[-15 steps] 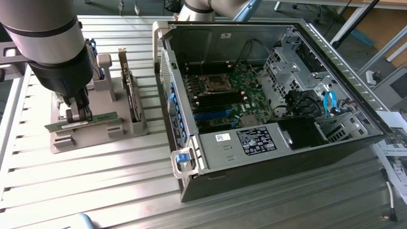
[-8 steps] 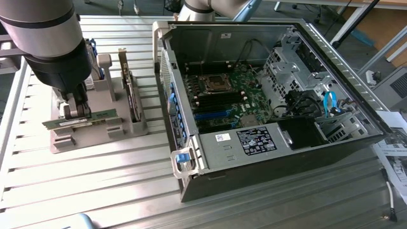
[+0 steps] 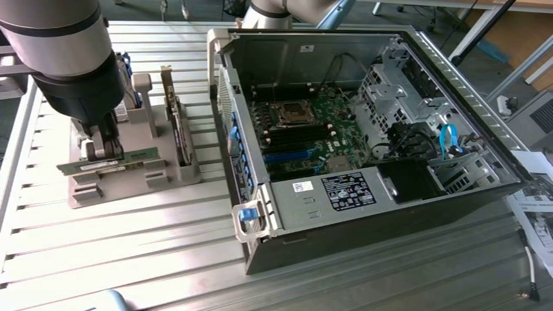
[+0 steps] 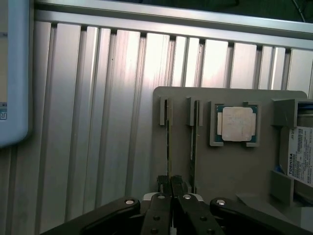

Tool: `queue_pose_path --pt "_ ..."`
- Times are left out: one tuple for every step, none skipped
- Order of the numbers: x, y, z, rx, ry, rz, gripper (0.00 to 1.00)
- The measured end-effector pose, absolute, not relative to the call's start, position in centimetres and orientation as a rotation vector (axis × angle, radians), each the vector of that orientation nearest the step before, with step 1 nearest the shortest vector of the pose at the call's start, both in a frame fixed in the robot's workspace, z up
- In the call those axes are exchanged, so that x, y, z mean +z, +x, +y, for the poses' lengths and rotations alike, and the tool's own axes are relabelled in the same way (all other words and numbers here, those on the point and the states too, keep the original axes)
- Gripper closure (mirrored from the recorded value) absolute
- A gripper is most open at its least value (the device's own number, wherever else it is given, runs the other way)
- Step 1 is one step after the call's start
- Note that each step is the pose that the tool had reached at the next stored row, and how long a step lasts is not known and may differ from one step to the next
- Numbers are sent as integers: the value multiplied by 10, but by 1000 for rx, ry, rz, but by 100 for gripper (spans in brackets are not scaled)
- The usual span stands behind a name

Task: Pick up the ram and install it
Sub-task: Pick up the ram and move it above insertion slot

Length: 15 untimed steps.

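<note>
You see the gripper clamped shut on the ram at the grey holder, on the exterior view's left. That is well apart from the open computer case. The silver processor chip lies near the ram in that holder.

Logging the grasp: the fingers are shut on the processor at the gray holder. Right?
No: the fingers are shut on the ram, not the processor, which the wrist view shows lying free in the holder.
</note>
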<state>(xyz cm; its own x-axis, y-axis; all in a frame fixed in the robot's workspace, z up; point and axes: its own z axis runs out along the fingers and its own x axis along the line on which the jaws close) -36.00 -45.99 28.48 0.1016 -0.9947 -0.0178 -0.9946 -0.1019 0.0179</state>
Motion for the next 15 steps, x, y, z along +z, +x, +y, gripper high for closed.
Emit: queue_pose_path --pt "286 -360 -460 -40 2331 -2104 88" --pt "287 -360 -460 -40 2331 -2104 88" --pt "288 -360 -460 -39 2331 -2104 88" --pt "289 -360 -460 -40 2331 -2104 88" --pt "291 -360 -460 -39 2331 -2104 88" --pt "292 -360 -460 -40 2331 -2104 88" --pt "294 -360 -460 -40 2331 -2104 88" --pt "296 -360 -460 -40 2331 -2104 88" --pt "298 -360 -460 -40 2331 -2104 88" --pt "301 -360 -460 -40 2331 -2104 88" --pt "303 -360 -460 -39 2331 -2104 88" --pt "306 -360 -460 -39 2331 -2104 88" --pt "308 -360 -460 -40 2331 -2104 88" --pt "310 -360 -460 -40 2331 -2104 88" --pt "312 -360 -460 -40 2331 -2104 88"
